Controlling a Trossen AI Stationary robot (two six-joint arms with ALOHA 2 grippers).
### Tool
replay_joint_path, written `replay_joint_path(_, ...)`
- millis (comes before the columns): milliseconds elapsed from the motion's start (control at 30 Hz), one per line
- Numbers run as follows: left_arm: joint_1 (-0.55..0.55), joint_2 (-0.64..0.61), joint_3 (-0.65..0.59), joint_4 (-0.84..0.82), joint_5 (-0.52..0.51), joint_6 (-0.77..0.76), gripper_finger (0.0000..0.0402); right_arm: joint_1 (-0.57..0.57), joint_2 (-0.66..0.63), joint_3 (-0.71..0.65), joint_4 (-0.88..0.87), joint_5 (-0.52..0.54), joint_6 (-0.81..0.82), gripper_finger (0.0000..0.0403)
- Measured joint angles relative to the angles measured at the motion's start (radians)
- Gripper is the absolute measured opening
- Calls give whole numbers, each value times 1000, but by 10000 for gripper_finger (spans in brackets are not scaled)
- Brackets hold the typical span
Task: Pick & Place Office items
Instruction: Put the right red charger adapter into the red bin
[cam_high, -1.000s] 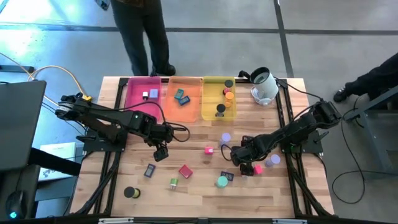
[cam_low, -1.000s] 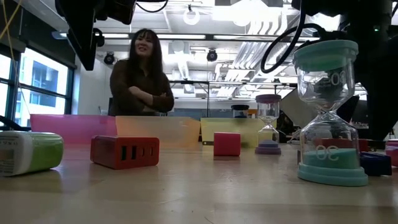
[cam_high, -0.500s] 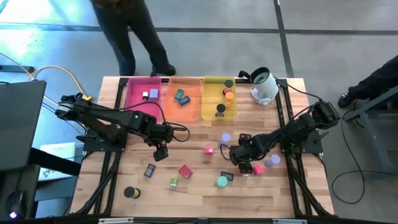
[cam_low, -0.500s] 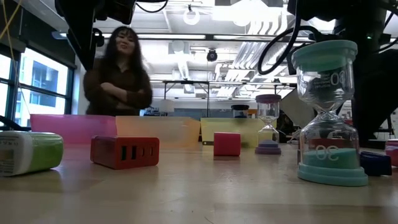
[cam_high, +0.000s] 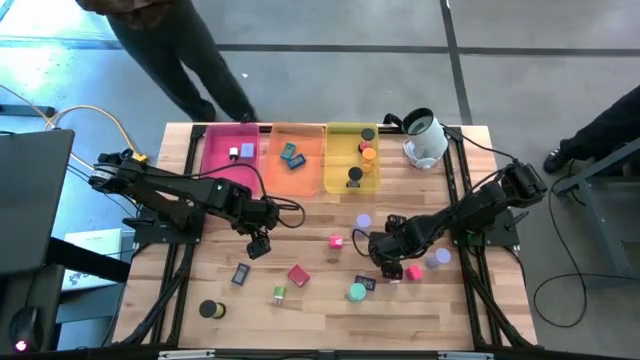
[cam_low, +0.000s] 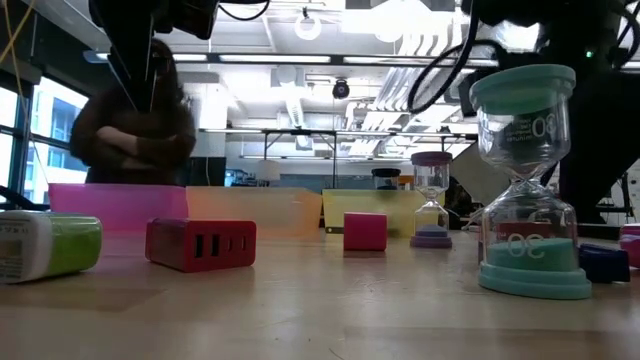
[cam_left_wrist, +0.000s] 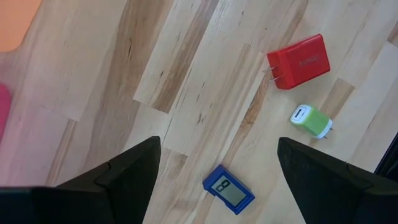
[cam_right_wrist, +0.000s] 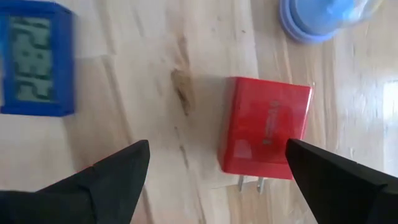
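The small red plastic plug-in charger block (cam_right_wrist: 266, 127) lies flat on the wooden table (cam_high: 310, 300), right of centre, just under my right gripper (cam_right_wrist: 217, 180), whose fingers stand wide apart and empty. Its long axis runs along its metal prongs, which point back toward my wrist. I could clip the blue hourglass base (cam_right_wrist: 323, 18) just beside it or skid off the slick faces. My left gripper (cam_left_wrist: 217, 174) hovers open, left of centre.

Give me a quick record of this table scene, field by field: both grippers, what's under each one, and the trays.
left gripper: open, above the wooden table, holding nothing
under left gripper: small blue rectangular timer with a grey display
right gripper: open, holding nothing
under right gripper: red plug-in charger cube
trays: translucent pink tray, orange tray, yellow tray, side by side at the table's far edge
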Motion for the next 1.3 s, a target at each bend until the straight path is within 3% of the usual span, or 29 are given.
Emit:
replay_joint_path(200,0,0,0,0,-10,3,315,10,-2,31,-48,8,-29,366)
replay_joint_path(433,0,0,0,0,-13,10,315,2,-2,32,-113,128,-58,366)
replay_joint_path(667,0,0,0,0,-14,11,315,-39,-2,19,-72,40,-128,366)
replay_joint_path(1300,0,0,0,-2,-14,4,315,-59,-3,-108,105,9,-92,366)
